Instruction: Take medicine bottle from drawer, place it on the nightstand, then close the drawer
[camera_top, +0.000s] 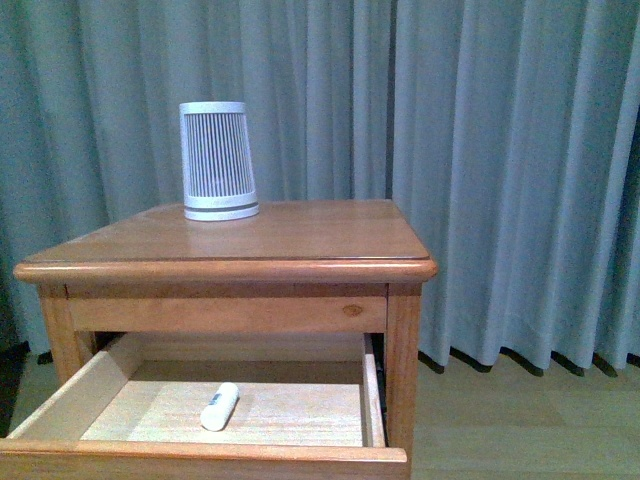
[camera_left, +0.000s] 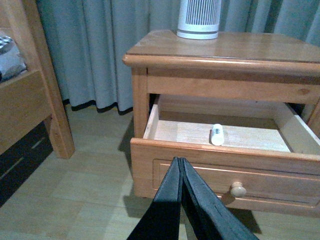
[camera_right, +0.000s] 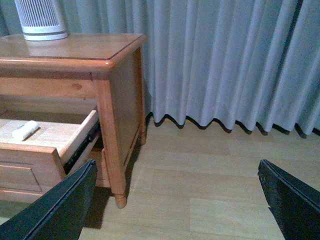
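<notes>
Before the drawer (camera_left: 200, 165) front, your left pincer (camera_left: 180, 167) is pressed together and empty. Beside the nightstand (camera_right: 122, 95), your right pincer (camera_right: 176, 164) gapes wide, holding nothing. The medicine bottle (camera_top: 220, 406) lies on its side inside the pulled-out drawer. A ribbed cylinder (camera_top: 217, 160) stands on the surface above.

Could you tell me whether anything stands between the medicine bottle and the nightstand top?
Nothing visible: the medicine bottle lies alone in the open drawer, and the nightstand holds only a ribbed cylinder, far back.
</notes>
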